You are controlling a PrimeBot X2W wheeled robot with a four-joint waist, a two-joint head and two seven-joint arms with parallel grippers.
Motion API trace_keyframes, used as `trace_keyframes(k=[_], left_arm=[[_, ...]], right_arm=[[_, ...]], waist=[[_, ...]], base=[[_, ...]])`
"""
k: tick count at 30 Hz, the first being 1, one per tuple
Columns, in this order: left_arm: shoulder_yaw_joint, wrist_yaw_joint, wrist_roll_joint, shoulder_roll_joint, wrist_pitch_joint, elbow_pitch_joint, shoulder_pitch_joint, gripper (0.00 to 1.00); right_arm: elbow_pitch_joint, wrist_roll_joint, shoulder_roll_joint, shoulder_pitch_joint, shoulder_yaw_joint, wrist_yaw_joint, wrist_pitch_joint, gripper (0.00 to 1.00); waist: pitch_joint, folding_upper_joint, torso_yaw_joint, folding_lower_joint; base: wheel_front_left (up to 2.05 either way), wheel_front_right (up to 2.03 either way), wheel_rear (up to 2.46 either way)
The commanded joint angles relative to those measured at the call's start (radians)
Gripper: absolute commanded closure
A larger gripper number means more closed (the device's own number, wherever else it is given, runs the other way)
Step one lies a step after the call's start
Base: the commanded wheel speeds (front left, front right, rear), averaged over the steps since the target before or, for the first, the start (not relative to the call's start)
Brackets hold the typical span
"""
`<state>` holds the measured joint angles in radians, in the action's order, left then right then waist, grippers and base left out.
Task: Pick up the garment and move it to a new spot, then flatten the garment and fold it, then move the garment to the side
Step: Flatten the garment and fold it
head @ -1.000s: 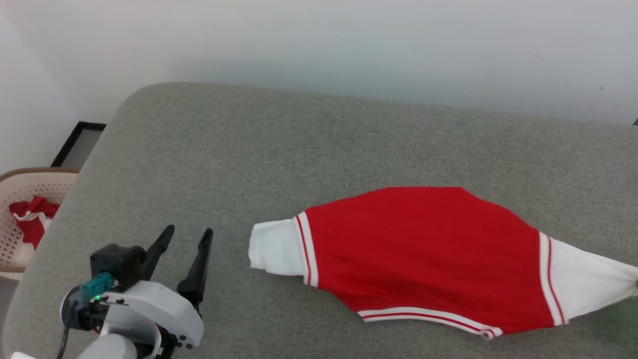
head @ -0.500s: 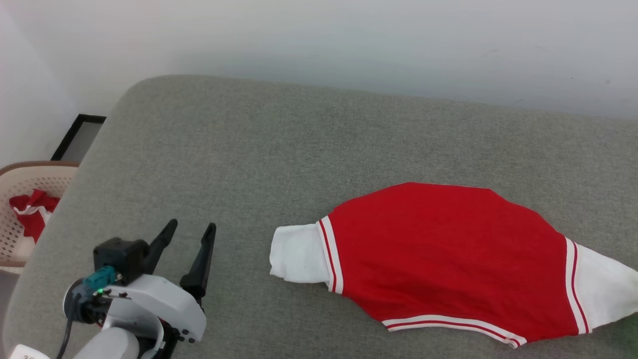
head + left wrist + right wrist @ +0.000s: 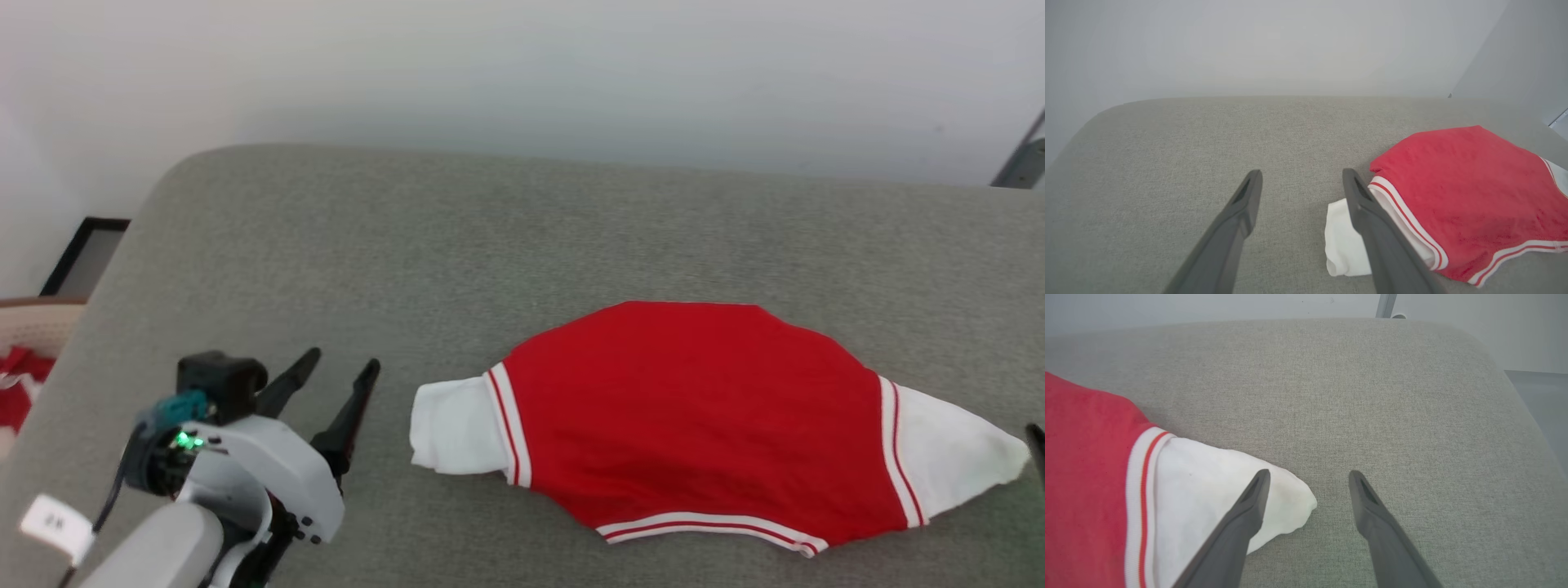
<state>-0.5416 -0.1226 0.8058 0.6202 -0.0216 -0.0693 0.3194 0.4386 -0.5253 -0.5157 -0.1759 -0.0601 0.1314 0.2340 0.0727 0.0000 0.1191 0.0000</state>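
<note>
Fingers of the left gripper (image 3: 344,359), long and dark, stood spread apart and empty at the lower left of the head view, nearest the camera. They pointed across a grey fabric cushion (image 3: 392,245), and the inner one sat just beside the garment (image 3: 694,408) without touching it. At the opposite side, the right gripper (image 3: 1309,473) was likewise wide open with nothing between its fingers. In its wrist view one finger overlapped the garment's white tip, and contact could not be judged. The garment lay flat on the right half of the cushion, stretched side to side. It had a broad bright red middle, a white panel at each end, and thin white and red stripes at the seams and along the near hem. Its left end was blunt and its right end tapered to a point. Farther off, past the cushion's left edge, were a beige basket (image 3: 28,318) with red cloth (image 3: 24,363) in it and a black-framed panel (image 3: 82,255). Behind everything rose a plain pale wall (image 3: 522,65)
</note>
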Motion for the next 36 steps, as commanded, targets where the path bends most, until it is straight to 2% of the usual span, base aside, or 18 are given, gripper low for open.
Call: trace_keyframes(k=[1, 9, 12, 17, 24, 36], left_arm=[[-0.006, 0.016, 0.016, 0.007, -0.028, 0.001, 0.017, 0.0], [-0.041, 0.052, 0.124, 0.038, -0.294, -0.05, 0.088, 0.0], [-0.053, 0.045, 0.167, 0.045, -0.395, -0.082, 0.109, 0.0], [-0.055, 0.027, 0.222, 0.044, -0.505, -0.131, 0.134, 0.0], [-0.068, 0.012, 0.253, 0.045, -0.587, -0.203, 0.142, 0.0], [-0.104, 0.032, 0.224, 0.012, -0.573, -0.332, 0.152, 0.0]], right_arm=[[-0.02, 0.011, 0.016, 0.015, -0.01, -0.001, -0.022, 0.0], [-0.169, 0.081, 0.108, 0.046, -0.097, -0.001, -0.143, 0.0], [-0.242, 0.112, 0.149, 0.061, -0.122, -0.001, -0.176, 0.0], [-0.335, 0.152, 0.202, 0.081, -0.148, -0.001, -0.2, 0.0], [-0.41, 0.173, 0.241, 0.085, -0.169, -0.001, -0.187, 0.0], [-0.435, 0.157, 0.245, 0.077, -0.168, -0.001, -0.175, 0.0]], waist=[[-0.01, 0.0, -0.026, 0.0], [-0.024, 0.0, -0.093, 0.0], [-0.024, 0.0, -0.118, 0.0], [-0.015, 0.0, -0.152, 0.0], [0.016, 0.0, -0.189, 0.0], [0.065, 0.0, -0.211, 0.0]], base=[[0.0, 0.0, 0.0], [0.0, 0.0, 0.0], [0.0, 0.0, 0.0], [0.0, 0.0, 0.0], [0.0, 0.0, 0.0], [0.0, 0.0, 0.0]])
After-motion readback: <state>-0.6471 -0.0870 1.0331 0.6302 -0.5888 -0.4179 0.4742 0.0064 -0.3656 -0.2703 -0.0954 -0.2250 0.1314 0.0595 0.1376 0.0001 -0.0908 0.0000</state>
